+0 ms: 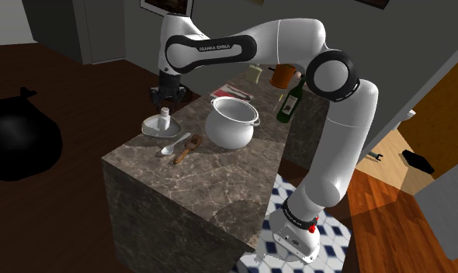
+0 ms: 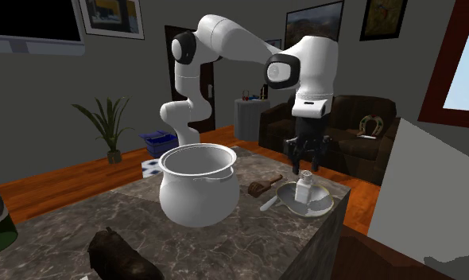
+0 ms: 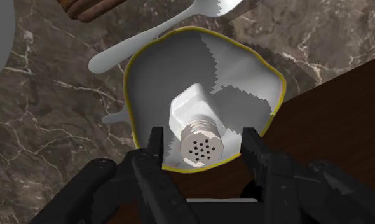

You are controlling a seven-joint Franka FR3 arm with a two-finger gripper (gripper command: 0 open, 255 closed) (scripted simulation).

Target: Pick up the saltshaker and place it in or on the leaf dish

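- The white saltshaker (image 3: pixel 196 121) stands upright inside the leaf dish (image 3: pixel 161 70), its perforated cap facing up toward the wrist camera; its base rests on the dish's pale floor, set near the centre.
- The leaf dish, grey-white with a yellow scalloped rim, lies flat near the corner of the marble surface (image 1: pixel 189 182); part of its rim looks close to the surface's edge.
- The tool (image 2: pixel 308 159) hangs directly over the shaker, pointing straight down; its fingers (image 3: pixel 156 143) are spread to either side of the cap with a visible gap on each side, so nothing is pinched.
- Judged from this, the placing looks done and the step in hand is getting clear; to do it well, lift straight up along the shaker's axis with the fingers kept apart, with no sideways drift until the tips are above the cap.
- The risk is a fingertip catching the cap and tipping the shaker, or nudging the light dish toward the edge.
- A white spoon (image 3: pixel 180 22) lies just beside the dish's far rim; a wooden-handled brush (image 1: pixel 185 149) lies next to it; a large white pot (image 1: pixel 231 124) sits further along, well apart from a vertical exit.
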